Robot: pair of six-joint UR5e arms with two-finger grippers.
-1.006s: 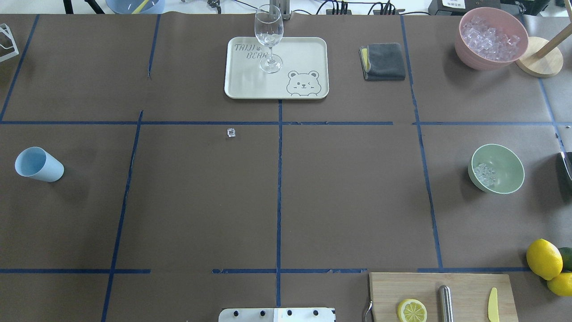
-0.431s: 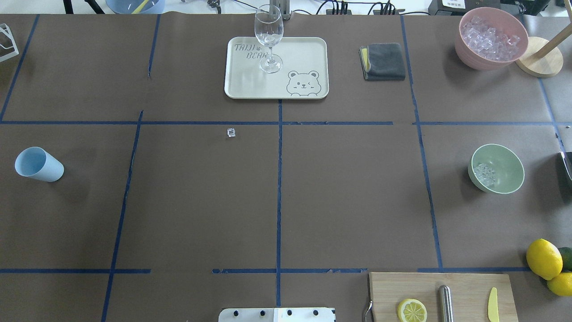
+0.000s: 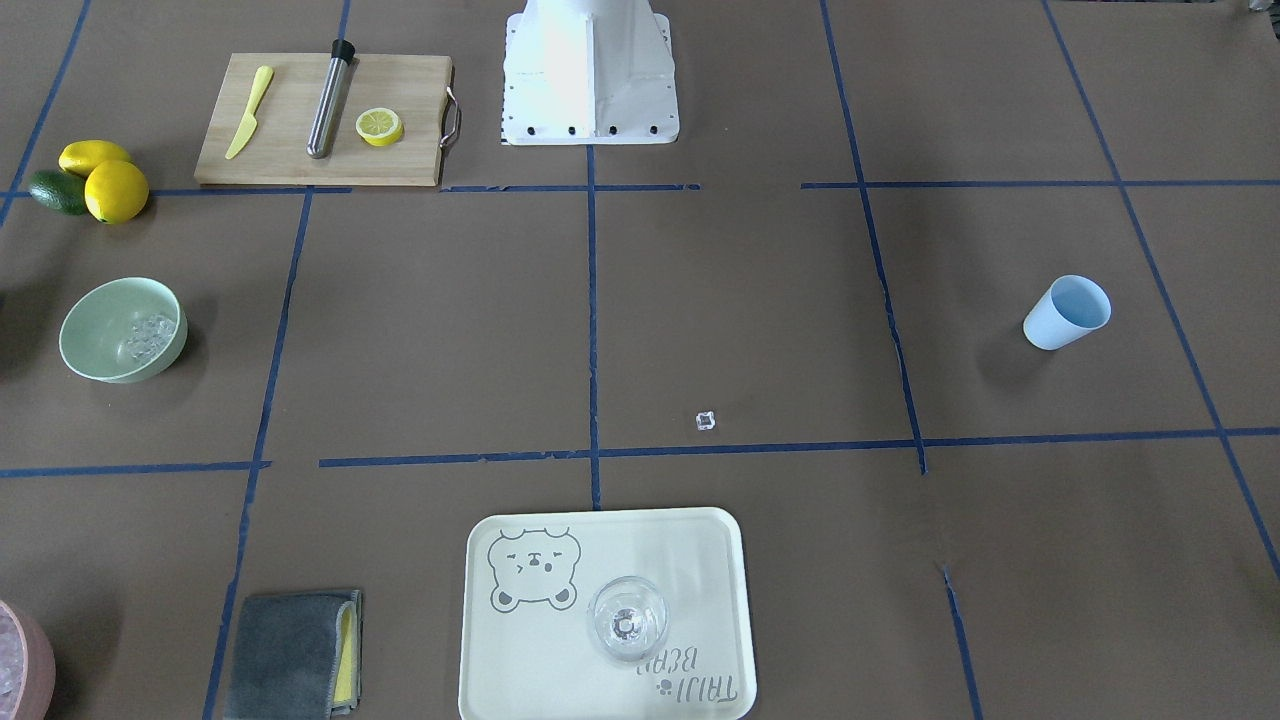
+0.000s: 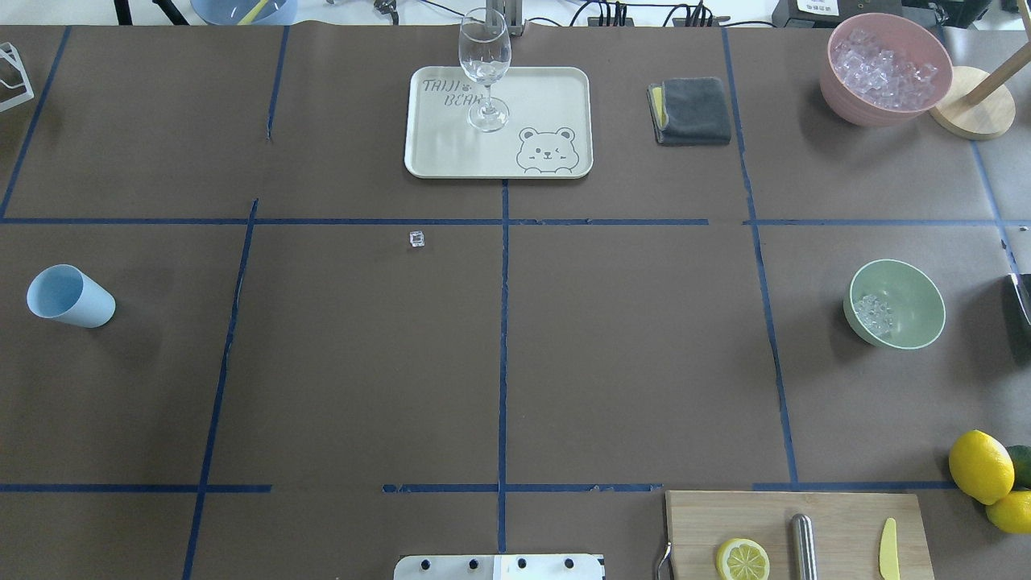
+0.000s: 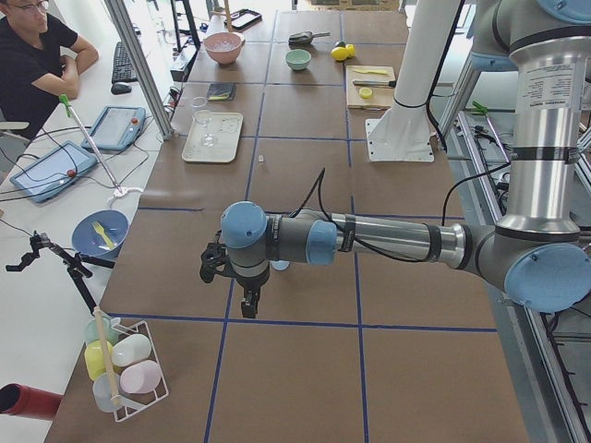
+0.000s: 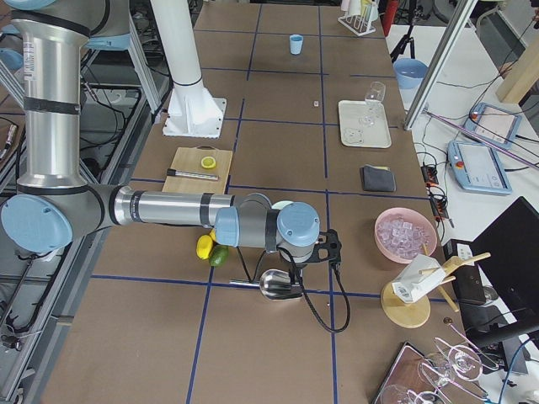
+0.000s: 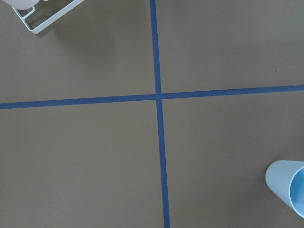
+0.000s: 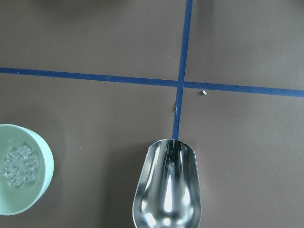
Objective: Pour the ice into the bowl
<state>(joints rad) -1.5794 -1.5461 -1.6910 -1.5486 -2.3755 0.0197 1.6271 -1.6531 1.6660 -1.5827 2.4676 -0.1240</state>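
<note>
The pale mint-green bowl (image 4: 914, 318) stands at the right of the table with a small heap of clear ice (image 4: 874, 312) inside; it also shows in the front view (image 3: 95, 335) and the right wrist view (image 8: 40, 187). One loose ice cube (image 4: 416, 238) lies on the table near the middle. A blue cup (image 4: 68, 296) stands at the far left. An empty metal scoop (image 8: 167, 190) is under the right wrist camera, to the right of the bowl. The right gripper (image 6: 328, 252) and left gripper (image 5: 247, 303) show only in the side views; I cannot tell whether they are open or shut.
A pink bowl (image 4: 886, 68) full of ice stands at the back right beside a wooden stand (image 4: 970, 101). A cream tray (image 4: 556, 97) carries a stemmed glass (image 4: 485, 64). A grey cloth (image 4: 691, 111), a cutting board (image 4: 838, 524) and lemons (image 4: 981, 466) are also there.
</note>
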